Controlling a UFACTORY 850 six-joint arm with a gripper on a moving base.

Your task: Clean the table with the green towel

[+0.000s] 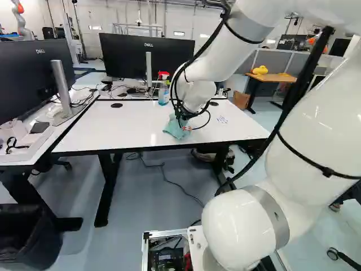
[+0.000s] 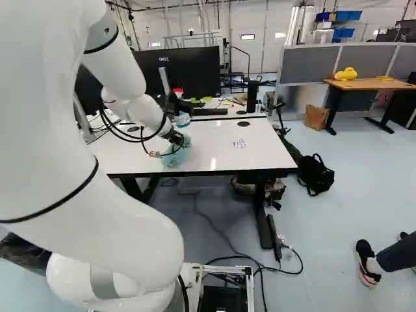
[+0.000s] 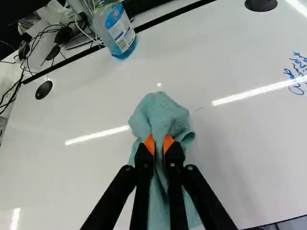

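Note:
In the left base view my gripper (image 1: 185, 116) points down at the white table (image 1: 107, 127), over its front half. The bunched green towel (image 1: 175, 129) lies at its tip on the tabletop. The wrist view shows the gripper (image 3: 159, 140) shut on the towel (image 3: 160, 114), with folds pinched between the orange pads. Part of the cloth bulges ahead of the fingers and the rest trails beneath them. Blue handwriting (image 3: 298, 73) marks the table surface, right of the towel in both base views.
A spray bottle (image 1: 163, 91) with blue liquid stands behind the towel near the table's back edge. Monitors (image 1: 145, 56) rise beyond it, with cables around them. Another robot (image 1: 21, 21) is far back at the left. A person's foot (image 2: 368, 263) shows at the right of the right base view.

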